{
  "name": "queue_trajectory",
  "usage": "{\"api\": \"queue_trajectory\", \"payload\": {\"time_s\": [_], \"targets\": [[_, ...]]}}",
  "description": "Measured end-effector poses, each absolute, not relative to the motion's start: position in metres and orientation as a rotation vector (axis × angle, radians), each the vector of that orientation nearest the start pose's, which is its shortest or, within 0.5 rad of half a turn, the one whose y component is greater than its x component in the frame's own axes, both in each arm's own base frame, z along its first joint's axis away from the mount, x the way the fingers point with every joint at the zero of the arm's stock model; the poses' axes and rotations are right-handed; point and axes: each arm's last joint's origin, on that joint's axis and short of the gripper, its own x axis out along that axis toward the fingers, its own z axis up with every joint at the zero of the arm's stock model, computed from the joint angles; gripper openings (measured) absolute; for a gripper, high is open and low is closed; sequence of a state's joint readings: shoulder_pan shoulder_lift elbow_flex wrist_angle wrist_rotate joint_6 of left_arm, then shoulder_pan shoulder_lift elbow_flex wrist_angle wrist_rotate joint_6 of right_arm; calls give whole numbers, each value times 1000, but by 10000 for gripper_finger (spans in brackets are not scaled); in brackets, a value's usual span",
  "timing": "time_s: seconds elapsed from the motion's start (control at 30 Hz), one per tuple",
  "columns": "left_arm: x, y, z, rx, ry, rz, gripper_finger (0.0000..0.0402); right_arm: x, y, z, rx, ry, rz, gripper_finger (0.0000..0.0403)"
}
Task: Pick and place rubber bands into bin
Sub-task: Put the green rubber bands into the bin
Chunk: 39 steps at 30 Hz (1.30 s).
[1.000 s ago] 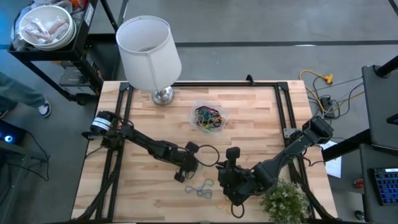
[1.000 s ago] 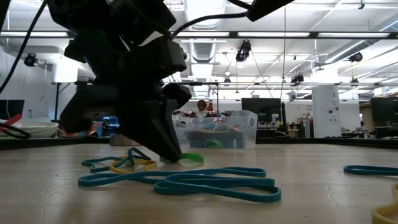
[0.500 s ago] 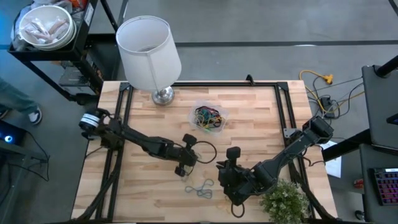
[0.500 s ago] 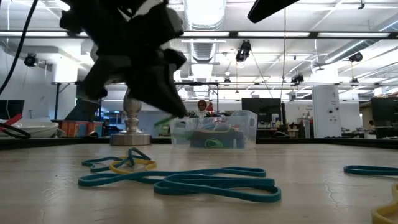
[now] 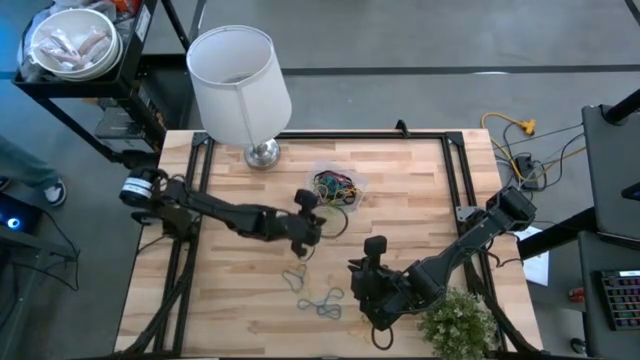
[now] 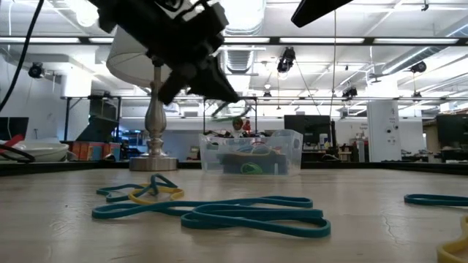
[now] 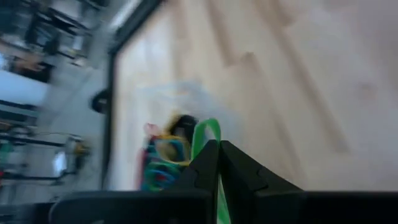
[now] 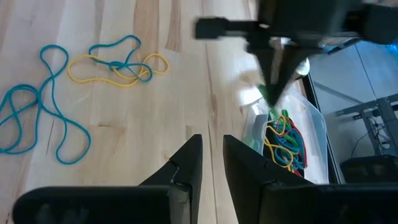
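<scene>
Tabletop: left hand (image 6: 232, 96) pinching green band (image 7: 205, 133)

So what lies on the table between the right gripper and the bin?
In the right wrist view, only bare wood separates the right gripper from the bin; the left gripper, shut on a green rubber band, hangs above the bin's edge.

left gripper (image 5: 318, 212) | lifts off the table, moves toward bin (image 5: 336, 189) | green rubber band (image 7: 206, 134) rises with it
</scene>
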State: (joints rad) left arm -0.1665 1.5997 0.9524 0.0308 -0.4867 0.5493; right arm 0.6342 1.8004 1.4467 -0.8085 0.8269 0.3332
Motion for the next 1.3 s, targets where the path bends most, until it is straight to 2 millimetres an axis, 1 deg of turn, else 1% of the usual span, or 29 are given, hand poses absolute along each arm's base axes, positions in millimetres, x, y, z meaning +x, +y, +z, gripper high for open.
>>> {"api": "queue_trajectory", "payload": {"time_s": [0.17, 0.3, 0.43, 0.57, 0.73, 1.0, 1.2, 1.3], "targets": [[340, -13, 219, 746, 629, 225, 0, 307, 199, 252, -466, 813, -306, 59], [341, 13, 222, 736, 627, 294, 0, 307, 199, 252, -468, 815, -307, 59], [341, 36, 222, 702, 631, 315, 0, 307, 199, 252, -468, 815, -307, 59], [340, 51, 221, 670, 626, 306, 0, 307, 199, 252, -468, 815, -307, 59], [344, 59, 216, 656, 613, 306, 0, 307, 199, 252, -468, 815, -307, 59], [354, 67, 206, 652, 619, 315, 0, 307, 199, 251, -469, 815, -307, 59], [356, 70, 198, 650, 638, 321, 0, 307, 199, 251, -470, 816, -307, 59], [356, 71, 197, 650, 636, 325, 11, 307, 199, 251, -470, 816, -306, 59]]}}
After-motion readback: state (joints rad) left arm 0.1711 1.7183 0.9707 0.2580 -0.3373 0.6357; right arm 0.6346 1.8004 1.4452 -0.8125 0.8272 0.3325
